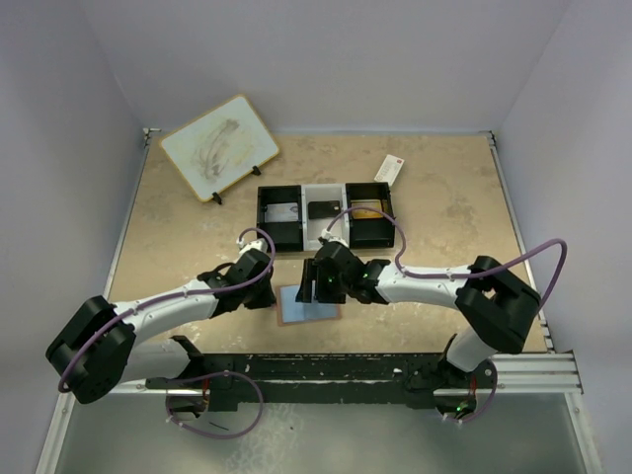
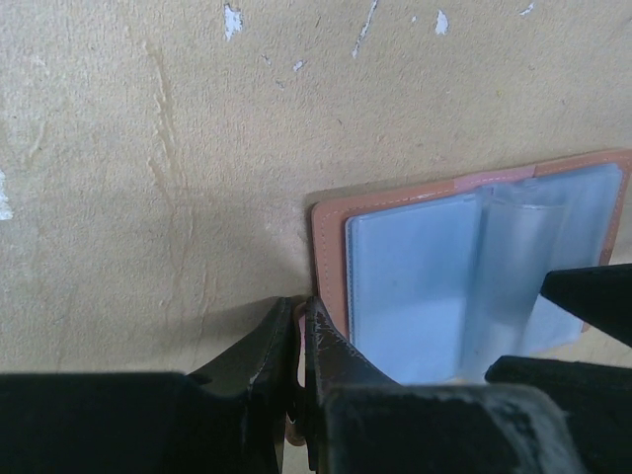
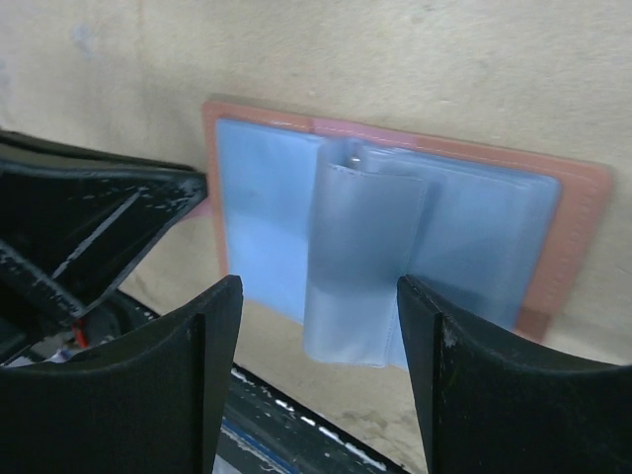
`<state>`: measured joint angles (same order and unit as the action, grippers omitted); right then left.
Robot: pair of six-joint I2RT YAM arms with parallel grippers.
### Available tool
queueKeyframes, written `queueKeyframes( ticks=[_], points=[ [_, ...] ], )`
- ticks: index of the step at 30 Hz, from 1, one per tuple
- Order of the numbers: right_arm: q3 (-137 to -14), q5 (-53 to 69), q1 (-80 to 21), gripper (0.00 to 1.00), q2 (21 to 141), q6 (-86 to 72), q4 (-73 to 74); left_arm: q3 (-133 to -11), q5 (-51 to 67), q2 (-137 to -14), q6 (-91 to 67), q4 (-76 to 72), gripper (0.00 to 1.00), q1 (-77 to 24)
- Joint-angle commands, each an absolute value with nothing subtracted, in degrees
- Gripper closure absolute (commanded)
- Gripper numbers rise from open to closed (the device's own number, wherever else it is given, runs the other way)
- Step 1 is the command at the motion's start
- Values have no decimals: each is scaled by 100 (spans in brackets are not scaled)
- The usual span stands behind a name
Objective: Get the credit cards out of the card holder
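The holder (image 1: 308, 304) lies open and flat on the table (image 1: 444, 227), near the front edge and between the two grippers; its salmon cover faces down and its bluish clear pockets (image 3: 365, 257) face up; one pocket leaf stands loosely up from the middle fold.

The left gripper (image 2: 299, 316) sits low at the holder's left edge; its fingers (image 2: 331, 355) are drawn almost together, with only a thin slit between them; a sliver of salmon material shows in that slit, so they pinch the holder at its edge, though whether it is the strap or the cover I cannot tell.

The right gripper (image 3: 318, 286) hangs over the holder from the right arm's side; its fingers (image 3: 197, 395) are spread wide, one on each side of the raised leaf, with nothing between them touching either pad; in the left wrist view its dark fingertips show over the right half of the pockets; whether they touch the plastic is not clear.

Farther back, just beyond the grippers, stands a tray (image 1: 262, 217) with three compartments in a row; a grey card (image 1: 283, 212) lies in the left black one; a dark card (image 1: 323, 209) lies in the white middle one.

Beyond the tray's right end a white packet (image 1: 389, 170) with a red end lies on the table; in the far left corner a pale board (image 1: 219, 146) with a yellow rim leans on a small stand.
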<state>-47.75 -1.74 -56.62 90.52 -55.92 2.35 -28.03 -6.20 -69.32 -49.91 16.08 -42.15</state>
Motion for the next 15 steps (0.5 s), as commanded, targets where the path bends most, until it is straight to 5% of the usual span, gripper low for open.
queueKeyframes(
  ticks=[1,15],
  points=[
    [-4524,641,-5702,33,9098,-5677,-917,-2880,-524,-7064,-4903,1582,100,-4243],
    [-4680,1479,-5701,36,9151,-5448,-2063,-2829,-601,-6947,-4980,1572,100,-4250]
  ],
)
